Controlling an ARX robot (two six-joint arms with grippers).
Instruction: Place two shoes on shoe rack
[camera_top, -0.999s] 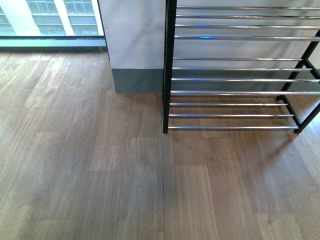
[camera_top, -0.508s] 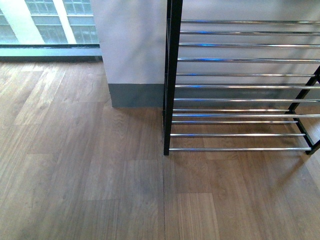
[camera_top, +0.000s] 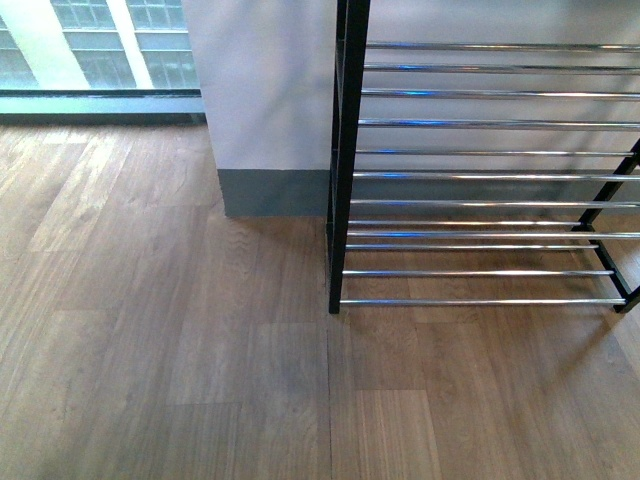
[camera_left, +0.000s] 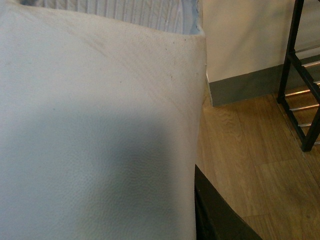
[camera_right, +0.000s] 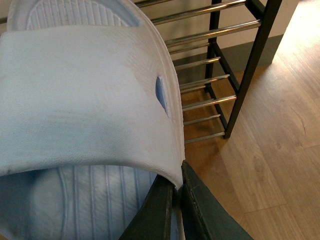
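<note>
The shoe rack (camera_top: 480, 175), a black frame with chrome bars, stands on the floor at the right of the front view, where neither arm shows. In the left wrist view a pale blue slide sandal (camera_left: 100, 125) fills most of the picture, and my left gripper (camera_left: 196, 200) is shut on its strap edge, with the rack's frame (camera_left: 300, 85) off to the side. My right gripper (camera_right: 177, 200) is shut on the strap of a second pale blue slide sandal (camera_right: 85, 100), held close to the rack's bars (camera_right: 210, 65). The two shoes are out of the front view.
A white wall pillar (camera_top: 270, 90) with a grey skirting board stands just left of the rack. A window (camera_top: 100, 40) runs along the far left. Wooden floor (camera_top: 200, 380) spreads in front of the rack.
In the front view the rack and pillar have slid lower and grown larger, as the view drew nearer. Since half a second ago they shifted only slightly.
</note>
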